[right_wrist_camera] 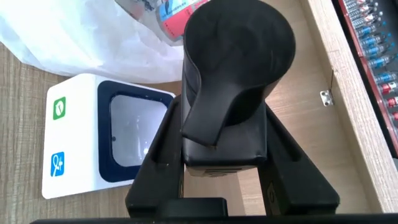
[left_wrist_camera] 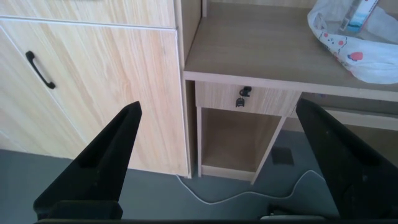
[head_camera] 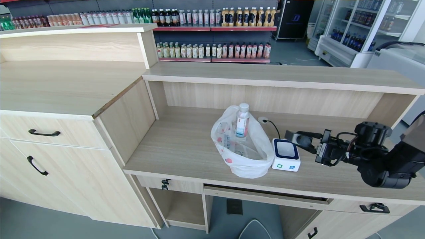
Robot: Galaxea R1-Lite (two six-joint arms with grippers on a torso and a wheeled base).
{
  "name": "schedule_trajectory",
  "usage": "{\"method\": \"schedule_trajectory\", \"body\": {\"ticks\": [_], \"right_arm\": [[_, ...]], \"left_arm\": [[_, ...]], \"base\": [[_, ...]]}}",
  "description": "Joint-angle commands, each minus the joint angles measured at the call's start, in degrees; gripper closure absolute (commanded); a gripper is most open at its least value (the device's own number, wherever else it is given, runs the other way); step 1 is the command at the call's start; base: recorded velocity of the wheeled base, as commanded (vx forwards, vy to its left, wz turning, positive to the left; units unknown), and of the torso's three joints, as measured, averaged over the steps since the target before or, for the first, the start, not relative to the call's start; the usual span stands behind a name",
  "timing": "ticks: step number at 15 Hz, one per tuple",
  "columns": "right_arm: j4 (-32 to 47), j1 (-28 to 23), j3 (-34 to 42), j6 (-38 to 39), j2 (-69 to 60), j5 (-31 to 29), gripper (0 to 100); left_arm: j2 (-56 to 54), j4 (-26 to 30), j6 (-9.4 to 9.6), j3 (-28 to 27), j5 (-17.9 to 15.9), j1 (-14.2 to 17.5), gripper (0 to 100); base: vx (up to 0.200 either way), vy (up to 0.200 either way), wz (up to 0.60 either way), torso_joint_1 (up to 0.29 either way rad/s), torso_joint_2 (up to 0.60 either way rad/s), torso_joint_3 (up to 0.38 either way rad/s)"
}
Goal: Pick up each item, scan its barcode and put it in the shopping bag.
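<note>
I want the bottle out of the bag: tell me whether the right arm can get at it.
Probably not to grasp: the right tool is shut on a black scanner. The bottle stands upright in the open bag, top free, just past the white box.

The wooden counter (head_camera: 179,146) bears a shopping bag (head_camera: 247,166) and white scanner (head_camera: 286,159).

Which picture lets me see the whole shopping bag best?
The head view. There the bag sits whole on the counter, open, with a bottle standing inside. The left wrist view catches a spotted part of the bag; the right wrist view, a white stretch of bag.
</note>
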Motion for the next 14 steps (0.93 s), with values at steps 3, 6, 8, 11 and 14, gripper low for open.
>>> {"method": "schedule_trajectory", "body": {"ticks": [3, 6, 8, 11, 14], "right_arm": [[-0.02, 1.00, -1.57, 0.01, 1.95, 0.02, 100], [-0.02, 1.00, -2.27, 0.01, 2.83, -0.07, 100], [-0.02, 1.08, -3.59, 0.18, 3.27, -0.07, 100], [-0.37, 1.35, -4.64, 1.94, 3.79, -0.07, 100], [-2.13, 2.23, -5.70, 4.14, 5.11, -0.07, 100]], "left_arm": [[0.09, -0.02, 0.00, 0.00, 0.00, 0.04, 0], [0.09, 0.07, 0.00, 0.00, 0.00, 0.04, 0], [0.09, -0.02, 0.00, 0.00, 0.00, 0.04, 0], [0.09, 0.07, 0.00, 0.00, 0.00, 0.04, 0], [0.09, -0.02, 0.00, 0.00, 0.00, 0.04, 0]], "base": [[0.000, 0.000, 0.00, 0.000, 0.00, 0.000], [0.000, 0.000, 0.00, 0.000, 0.00, 0.000], [0.000, 0.000, 0.00, 0.000, 0.00, 0.000], [0.000, 0.000, 0.00, 0.000, 0.00, 0.000], [0.000, 0.000, 0.00, 0.000, 0.00, 0.000]]}}
